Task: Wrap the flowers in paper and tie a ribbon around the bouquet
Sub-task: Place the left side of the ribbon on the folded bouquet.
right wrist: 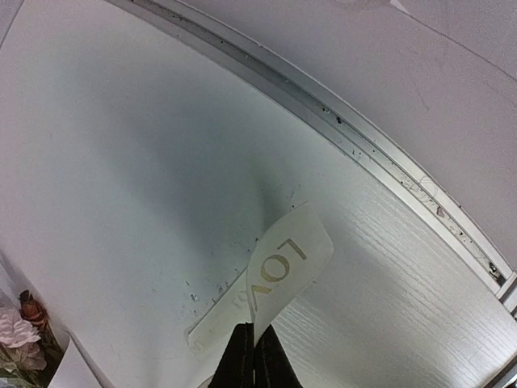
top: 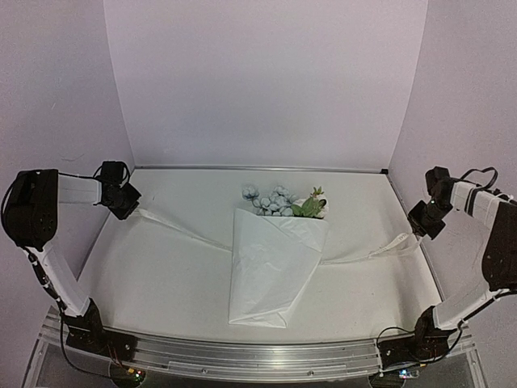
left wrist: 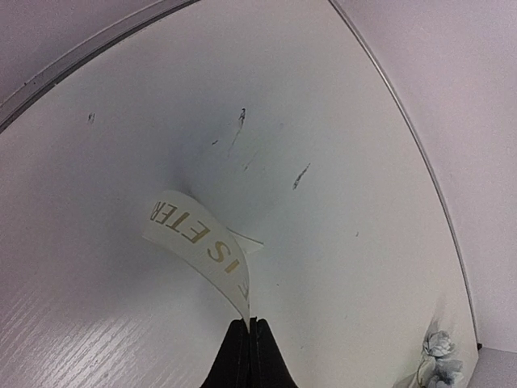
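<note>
Top external view: the bouquet (top: 273, 263) lay on the worktop (top: 161, 283), flowers (top: 275, 200) at its far end. The ribbon (top: 187, 229) ran out from it to both sides, I judged to stretch it for tying. Left wrist view: the left jaws were clamped on one ribbon end. Right wrist view: the right jaws pinched the other. The white worktop was lightly scuffed; the walls (top: 258, 81) were pale lilac.

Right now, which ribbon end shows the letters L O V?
The ribbon end pinched in the right gripper: its free tail reads LOV. The end in the left gripper reads IS ETER instead.
</note>
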`<state>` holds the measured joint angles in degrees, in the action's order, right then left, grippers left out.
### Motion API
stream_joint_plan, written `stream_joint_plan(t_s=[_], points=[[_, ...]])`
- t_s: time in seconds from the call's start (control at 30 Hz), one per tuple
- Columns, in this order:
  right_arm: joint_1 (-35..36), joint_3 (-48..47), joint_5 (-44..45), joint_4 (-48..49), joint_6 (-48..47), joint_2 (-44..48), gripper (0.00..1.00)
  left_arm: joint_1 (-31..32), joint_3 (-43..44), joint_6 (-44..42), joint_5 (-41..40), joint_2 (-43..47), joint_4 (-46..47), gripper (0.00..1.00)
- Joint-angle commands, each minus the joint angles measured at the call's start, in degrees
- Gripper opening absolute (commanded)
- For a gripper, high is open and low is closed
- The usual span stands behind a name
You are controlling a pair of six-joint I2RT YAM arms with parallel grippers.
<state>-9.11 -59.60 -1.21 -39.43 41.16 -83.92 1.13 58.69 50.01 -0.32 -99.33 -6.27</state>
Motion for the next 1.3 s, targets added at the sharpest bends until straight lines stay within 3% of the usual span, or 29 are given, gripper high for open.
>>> stream_joint_plan(t_s=[0.0,0.13,0.3,0.4,0.57,0.8,1.1,1.27], points=[[2.55,4.48,-4.23,0.46,-0.38,7.3,0.0,1.85,-1.64,-5.29,3.22,7.79,8.94,0.0],[8.02,6.14,-5.92,0.69,-1.91,9.89,0.0,10.43,-1.12,-13.76,7.64,12.27,14.03,0.0],[14.55,4.58,-7.41,0.19,-2.42,8.45,0.0,33.86,3.45,-32.97,14.14,12.88,17.73,0.0],[15.95,2.93,-8.87,-0.1,-2.57,6.56,0.0,49.04,11.31,-42.86,14.64,6.93,10.9,0.0],[17.67,-0.17,-9.59,-1.65,-3.55,3.62,0.0,63.57,26.26,-53.49,15.34,-8.09,-3.76,0.0],[19.16,-5.35,-9.9,-3.95,-5.01,-0.85,0.0,66.48,39.91,-60.79,14.35,-22.33,-11.17,0.0],[19.53,-16.47,-12.23,-6.2,-5.64,-8.03,0.0,66.85,49.42,-66.88,14.06,-29.31,-14.48,0.0],[19.58,-21.3,-12.36,-7.3,-5.54,-9.75,0.0,66.88,54.85,-69.28,18.81,-31.56,-14.6,0.0]])
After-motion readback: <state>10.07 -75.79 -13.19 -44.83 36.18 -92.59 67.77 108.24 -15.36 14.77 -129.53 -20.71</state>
